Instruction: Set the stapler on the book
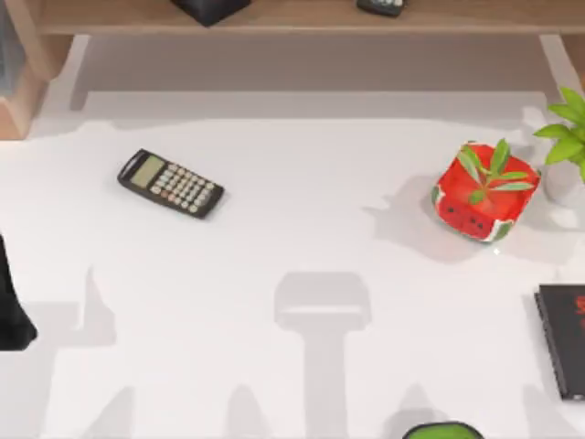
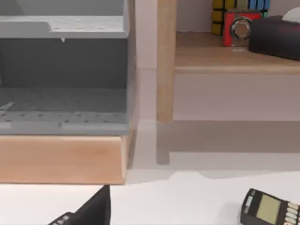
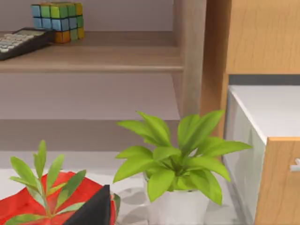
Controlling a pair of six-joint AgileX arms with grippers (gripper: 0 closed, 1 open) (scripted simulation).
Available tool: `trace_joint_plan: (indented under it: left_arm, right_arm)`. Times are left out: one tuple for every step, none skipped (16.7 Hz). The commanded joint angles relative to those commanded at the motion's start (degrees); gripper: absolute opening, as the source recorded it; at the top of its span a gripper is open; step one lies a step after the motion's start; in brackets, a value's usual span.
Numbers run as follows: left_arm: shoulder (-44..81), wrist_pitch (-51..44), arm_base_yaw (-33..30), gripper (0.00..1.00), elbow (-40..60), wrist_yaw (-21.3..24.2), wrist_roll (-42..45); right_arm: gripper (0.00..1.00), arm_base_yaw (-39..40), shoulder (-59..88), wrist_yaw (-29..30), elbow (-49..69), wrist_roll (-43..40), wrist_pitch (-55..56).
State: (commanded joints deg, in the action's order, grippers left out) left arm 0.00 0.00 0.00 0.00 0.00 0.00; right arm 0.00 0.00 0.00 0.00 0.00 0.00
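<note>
While the book lies flat at the desk's right edge, a green-topped object, perhaps the stapler, sits at the front edge. Judged rigid and smooth, it should be gripped across its sides. Neither pincer's state can be told.

White counter. Black calculator with pale keys lies left of centre, angled. Red watermelon-patterned planter with a small plant stands at right; a white-potted leafy plant just beyond it at the right edge. Black book, red lettering, lies flat at the right edge, nearer. Green object at the near edge, cut off.
</note>
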Motion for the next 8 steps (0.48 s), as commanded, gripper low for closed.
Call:
trace_joint_plan:
  left_arm:
    - [0.0,0.0,0.0,1.00,0.0,0.0,0.0]
    - [0.0,0.0,0.0,1.00,0.0,0.0,0.0]
    - [0.0,0.0,0.0,1.00,0.0,0.0,0.0]
    - [0.0,0.0,0.0,1.00,0.0,0.0,0.0]
    - [0.0,0.0,0.0,1.00,0.0,0.0,0.0]
    - [0.0,0.0,0.0,1.00,0.0,0.0,0.0]
    - [0.0,0.0,0.0,1.00,0.0,0.0,0.0]
    - [0.0,0.0,0.0,1.00,0.0,0.0,0.0]
  right_arm:
    - [1.00,0.0,0.0,0.0,0.0,0.0,0.0]
    - [1.00,0.0,0.0,0.0,0.0,0.0,0.0]
    - [1.00,-0.1,0.5,-0.1,0.5,0.0,-0.4]
    - [1.00,-0.3,1.6,-0.2,1.6,-0.1,-1.1]
    - [1.00,-0.5,3.2,-0.3,3.3,-0.2,-2.2]
    - [1.00,-0.9,5.4,-0.5,5.5,-0.3,-3.7]
    - [1.00,-1.4,8.2,-0.7,8.4,-0.5,-5.6]
    - [1.00,-2.0,11.6,-0.9,11.8,-0.6,-7.7]
